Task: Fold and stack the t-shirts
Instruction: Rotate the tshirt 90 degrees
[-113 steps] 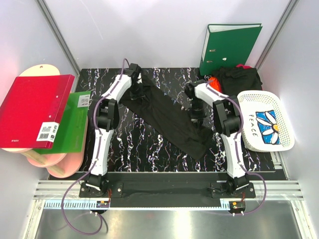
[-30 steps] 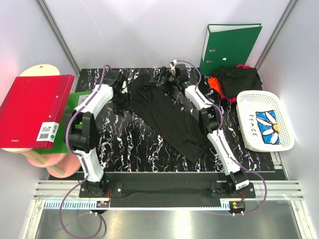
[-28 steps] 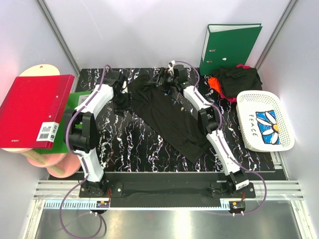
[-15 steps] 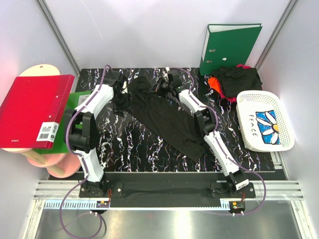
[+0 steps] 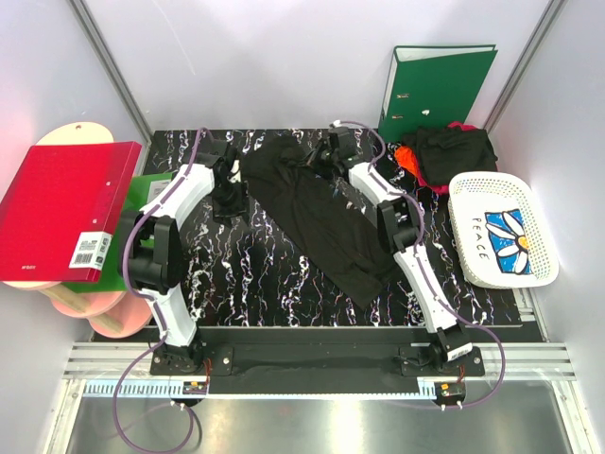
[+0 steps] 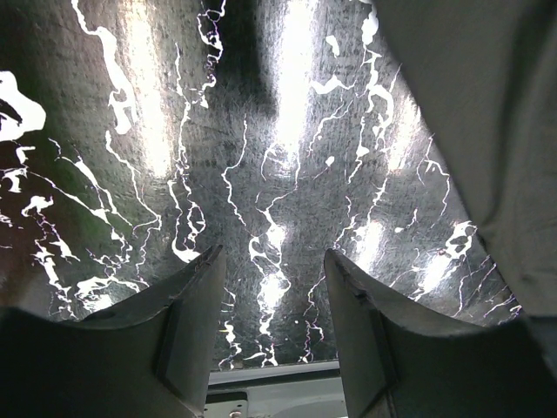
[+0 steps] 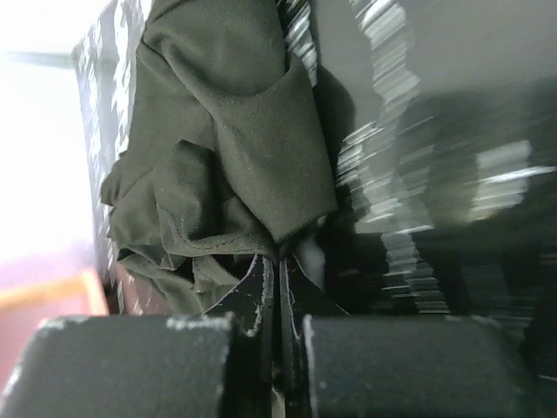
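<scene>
The plain black t-shirt (image 5: pixel 326 222) was laid out diagonally across the black marbled table (image 5: pixel 255 274), with its far end bunched up near the back edge and its near end stretched out toward the right arm's base. The right gripper (image 5: pixel 319 161) was placed at the bunched far end. In the right wrist view its fingers (image 7: pixel 252 296) were pressed tight together and clenched on a fold of the shirt's cloth, which was gathered in creases just above the tips. The left gripper (image 6: pixel 274 261) was pointed down at bare table just beside the shirt's left edge, its jaws held partly apart with nothing grasped between them. A dark heap of other t-shirts (image 5: pixel 456 151), with an orange-red one (image 5: pixel 405 157) at its left side, was piled at the back right corner. The heap was set in front of the upright green ring binder (image 5: pixel 437 85) and behind the white lattice basket (image 5: pixel 473 184)
</scene>
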{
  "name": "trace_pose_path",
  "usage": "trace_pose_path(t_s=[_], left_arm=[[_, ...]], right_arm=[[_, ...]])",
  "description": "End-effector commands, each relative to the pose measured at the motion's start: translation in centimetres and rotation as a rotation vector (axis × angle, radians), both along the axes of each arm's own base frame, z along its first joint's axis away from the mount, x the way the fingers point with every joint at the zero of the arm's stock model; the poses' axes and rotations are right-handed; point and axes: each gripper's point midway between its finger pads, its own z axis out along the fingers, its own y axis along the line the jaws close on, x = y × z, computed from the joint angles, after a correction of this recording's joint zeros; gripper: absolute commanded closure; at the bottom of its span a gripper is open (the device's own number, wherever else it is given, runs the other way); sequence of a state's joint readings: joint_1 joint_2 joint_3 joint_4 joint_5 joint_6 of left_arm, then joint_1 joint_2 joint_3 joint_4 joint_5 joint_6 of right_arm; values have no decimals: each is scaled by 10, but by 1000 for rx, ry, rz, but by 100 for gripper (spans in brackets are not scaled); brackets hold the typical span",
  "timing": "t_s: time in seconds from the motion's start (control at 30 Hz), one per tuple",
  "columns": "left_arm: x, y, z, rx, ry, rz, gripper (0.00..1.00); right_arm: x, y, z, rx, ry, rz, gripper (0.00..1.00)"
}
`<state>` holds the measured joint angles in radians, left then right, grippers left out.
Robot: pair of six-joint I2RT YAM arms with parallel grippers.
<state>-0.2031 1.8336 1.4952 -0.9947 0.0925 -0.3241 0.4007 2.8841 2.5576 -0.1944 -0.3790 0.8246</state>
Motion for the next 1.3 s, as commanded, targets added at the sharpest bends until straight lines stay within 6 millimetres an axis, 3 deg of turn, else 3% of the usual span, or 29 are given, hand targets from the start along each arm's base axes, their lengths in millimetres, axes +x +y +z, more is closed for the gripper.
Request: trace_pose_path(t_s=[0.0, 0.17, 0.23, 0.33, 0.37, 0.4, 0.43, 0.5, 0.53, 0.57, 0.6, 0.67, 0.7, 0.77, 0.8, 0.87, 0.9, 0.93, 1.13, 1.27], left_arm=[[3, 2, 16, 10, -67, -22, 46], [5, -4, 18, -25, -66, -25, 45], [7, -17, 21, -90, -74, -30, 42], [9, -42, 23, -189, -81, -44, 29], [8, -50, 20, -211, -73, -48, 19], [7, -57, 19, -236, -62, -40, 13], [7, -75, 19, -287, -66, -70, 6], [7, -97, 15, -355, -53, -76, 1], [0, -116, 18, -427, -31, -108, 1], [-3, -127, 16, -467, -16, -109, 1], [-5, -143, 15, -541, -3, -92, 1], [-16, -163, 9, -589, 28, -90, 1], [-18, -173, 4, -626, 38, -60, 1], [-33, -193, -1, -659, 72, -65, 1], [-38, -201, -7, -678, 90, -43, 1], [-56, -217, -15, -667, 130, -55, 2], [-63, -222, -18, -658, 149, -47, 3], [-75, -231, -22, -640, 159, -67, 6], [-118, -255, -40, -608, 260, -115, 11], [-138, -261, -53, -574, 312, -112, 18]], right_arm=[[42, -78, 18, -123, -47, -214, 100], [58, -133, 21, -162, -40, -301, 100], [55, -146, 17, -192, -21, -308, 100], [50, -165, 16, -216, 6, -317, 100], [47, -166, 17, -222, 2, -295, 98], [44, -166, 18, -218, 3, -269, 89], [39, -159, 30, -190, -7, -212, 67], [31, -155, 43, -195, -21, -162, 48], [24, -155, 63, -191, -39, -148, 36], [19, -157, 75, -207, -60, -142, 33], [15, -160, 116, -203, -120, -150, 29], [3, -170, 132, -249, -143, -162, 25], [-5, -174, 174, -250, -211, -173, 24], [-19, -183, 188, -293, -239, -184, 24], [-29, -188, 224, -295, -297, -201, 24], [-44, -200, 231, -337, -307, -226, 24], [-55, -205, 257, -338, -348, -246, 22], [-62, -212, 253, -364, -338, -263, 21], [-98, -240, 290, -412, -400, -332, 19], [-115, -259, 307, -439, -429, -384, 17]])
